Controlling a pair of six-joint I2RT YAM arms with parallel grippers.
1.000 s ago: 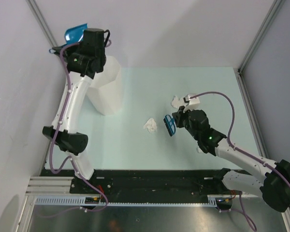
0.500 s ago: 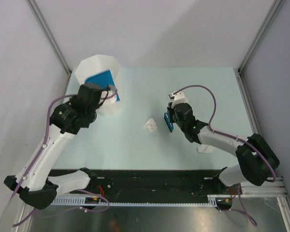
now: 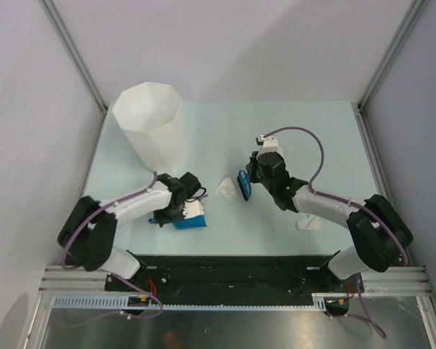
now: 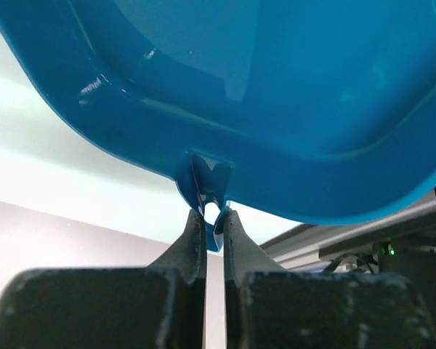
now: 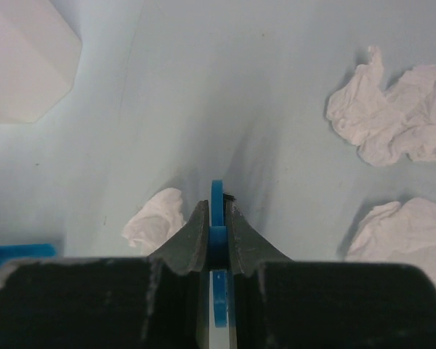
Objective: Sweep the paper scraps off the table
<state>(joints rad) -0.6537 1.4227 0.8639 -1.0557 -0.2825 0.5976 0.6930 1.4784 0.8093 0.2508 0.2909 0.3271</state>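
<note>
table (image 3: 218, 138): a pale mint-green surface seen from above, with grey walls around it and a black rail along the bottom of the frame.
bin (image 3: 149, 123): tall, white and faceted, standing upright at the table's upper left, well apart from both tools.
left gripper (image 4: 213, 218): low at the lower centre-left of the top view. Its fingers are pinched almost together on the small tab at the back of the dustpan (image 3: 191, 220).
dustpan: blue. In the left wrist view its body fills the top of the frame. In the top view it sits just left of centre, close to the table, though contact cannot be confirmed. Its place looks chosen so that it can catch whatever is pushed towards the left.
right gripper (image 5: 216, 218): just right of centre in the top view. Its fingers are clamped tight on the thin blue handle of the brush (image 3: 243, 185).
brush: held on edge like a small wall, probably so that its long side can shove paper along.
paper scraps (image 3: 225, 187): one white wad lies at the centre of the top view, between dustpan and brush, near the brush. A second lies at the lower right, beside the right arm. The right wrist view shows two more crumpled pieces at its right edge.
step in hand: probably nudging the centre wad leftward into the pan. Several wads are still loose, so the job looks unfinished.
risk: a light wad may slip round the brush's end.
</note>
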